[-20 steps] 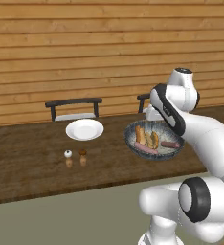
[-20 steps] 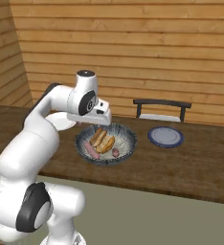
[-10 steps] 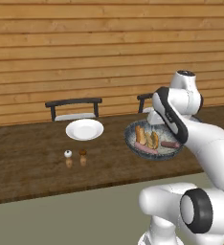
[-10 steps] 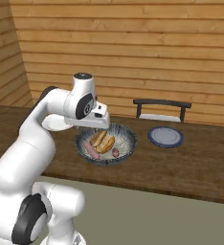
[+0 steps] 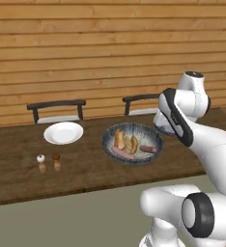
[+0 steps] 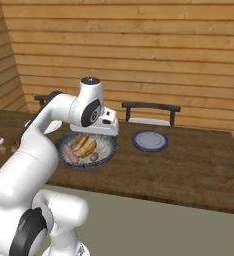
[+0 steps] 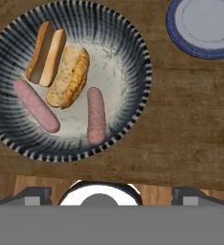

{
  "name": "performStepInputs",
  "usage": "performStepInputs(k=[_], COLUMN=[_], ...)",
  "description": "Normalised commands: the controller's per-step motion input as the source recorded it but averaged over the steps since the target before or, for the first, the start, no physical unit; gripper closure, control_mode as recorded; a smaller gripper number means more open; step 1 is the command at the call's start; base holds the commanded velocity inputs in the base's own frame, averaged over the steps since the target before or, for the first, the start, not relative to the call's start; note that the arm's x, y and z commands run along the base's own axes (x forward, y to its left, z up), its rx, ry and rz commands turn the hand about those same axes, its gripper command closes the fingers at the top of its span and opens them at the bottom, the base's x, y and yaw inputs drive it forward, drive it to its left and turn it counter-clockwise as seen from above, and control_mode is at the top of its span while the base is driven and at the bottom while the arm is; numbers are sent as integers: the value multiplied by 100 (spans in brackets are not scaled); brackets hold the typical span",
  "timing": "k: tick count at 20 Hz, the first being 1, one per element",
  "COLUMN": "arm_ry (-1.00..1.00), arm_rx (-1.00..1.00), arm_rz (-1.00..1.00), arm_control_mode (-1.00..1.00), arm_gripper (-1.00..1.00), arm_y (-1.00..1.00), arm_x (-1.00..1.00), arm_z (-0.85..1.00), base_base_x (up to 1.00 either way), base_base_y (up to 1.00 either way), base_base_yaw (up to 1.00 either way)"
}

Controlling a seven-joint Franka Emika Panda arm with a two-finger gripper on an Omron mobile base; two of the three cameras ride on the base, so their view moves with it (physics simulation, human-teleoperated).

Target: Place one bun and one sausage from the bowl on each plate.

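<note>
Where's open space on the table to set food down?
Both plates are bare: the white plate left of the bowl, the blue-grey plate to its right. Bare wood also lies between bowl and shakers. The bowl itself is crowded with buns and sausages.

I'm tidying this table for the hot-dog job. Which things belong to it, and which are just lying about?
Job: bowl, two buns, two sausages, white plate, blue plate.

Lying about: two shakers, two chairs.
</note>
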Motion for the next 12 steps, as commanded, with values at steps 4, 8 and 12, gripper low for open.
performStepInputs(k=[4, 8, 12], arm_ry=[0, 0, 0], arm_rx=[0, 0, 0], arm_rz=[0, 0, 0], arm_control_mode=[100, 100, 100], arm_gripper=[-100, -100, -100], arm_y=[0, 0, 0], arm_x=[0, 0, 0], arm_z=[0, 0, 0], base_base_x=[54, 8, 35], base_base_y=[-5, 15, 46], base_base_yaw=[2, -1, 0])
